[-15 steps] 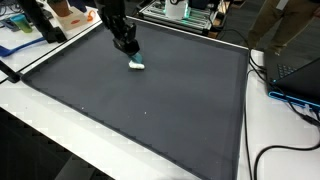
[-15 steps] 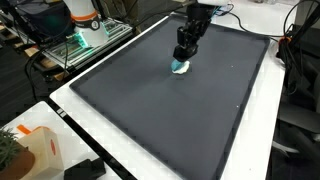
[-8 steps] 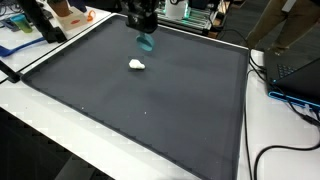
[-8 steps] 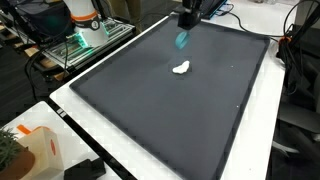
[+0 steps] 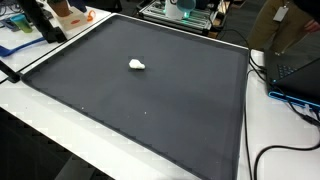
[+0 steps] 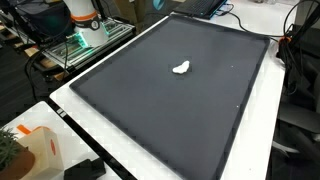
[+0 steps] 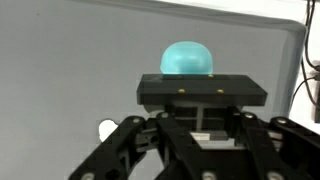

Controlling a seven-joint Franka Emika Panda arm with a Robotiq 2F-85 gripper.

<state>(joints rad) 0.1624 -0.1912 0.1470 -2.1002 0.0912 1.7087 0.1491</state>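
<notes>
Shows end effector [image 7: 200, 92] pinched on teal rounded object above the counter [image 5: 30, 120]; places white lump [image 7: 107, 130] on dark mat [image 5: 150, 110], low-left in wrist view, well apart.

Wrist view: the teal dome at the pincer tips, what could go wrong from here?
1. The teal rounded object sits mostly beyond the black pincer, so the grip looks shallow; it may slip out and fall onto the dark grey mat.
2. The pincer is out of both exterior views, so a drop from that height could bounce the object off the mat or onto the small white lump.
</notes>
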